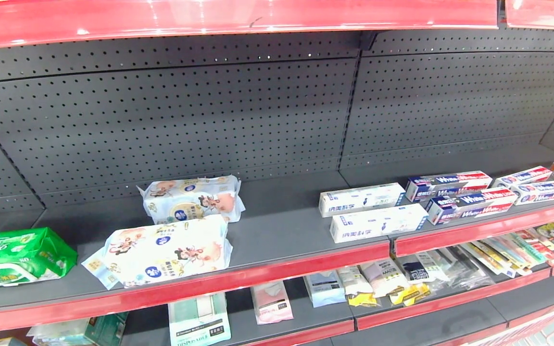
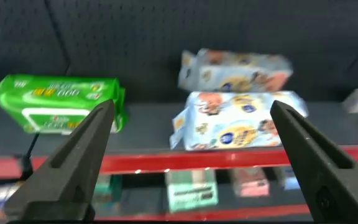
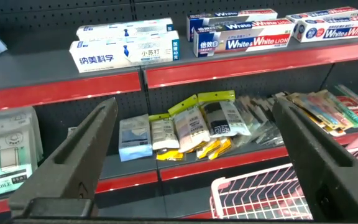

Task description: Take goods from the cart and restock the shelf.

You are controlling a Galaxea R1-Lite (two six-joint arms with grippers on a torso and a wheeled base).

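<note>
The grey shelf [image 1: 282, 226] with a red front edge holds two pale blue wipe packs [image 1: 166, 250] [image 1: 193, 198] at the middle left. A green wipe pack [image 1: 17, 254] lies at its far left. My left gripper [image 2: 191, 104] hangs open in front of the shelf edge, facing the nearer blue wipe pack [image 2: 241, 121] and the green wipe pack [image 2: 61, 99], with nothing between its fingers. My right gripper [image 3: 194, 102] is open and empty too, lower down and facing the lower shelf's small packets [image 3: 191, 127]. Below it sits a corner of the white wire cart [image 3: 260, 193].
White toothpaste boxes [image 1: 378, 222] and blue-and-red toothpaste boxes [image 1: 469, 204] lie on the shelf's right half. The lower shelf holds packets [image 1: 383, 281], toothbrush packs [image 1: 512, 250] and a pale green box [image 1: 199, 319]. A perforated back wall [image 1: 209, 120] and a red upper shelf edge [image 1: 233, 19] bound the bay.
</note>
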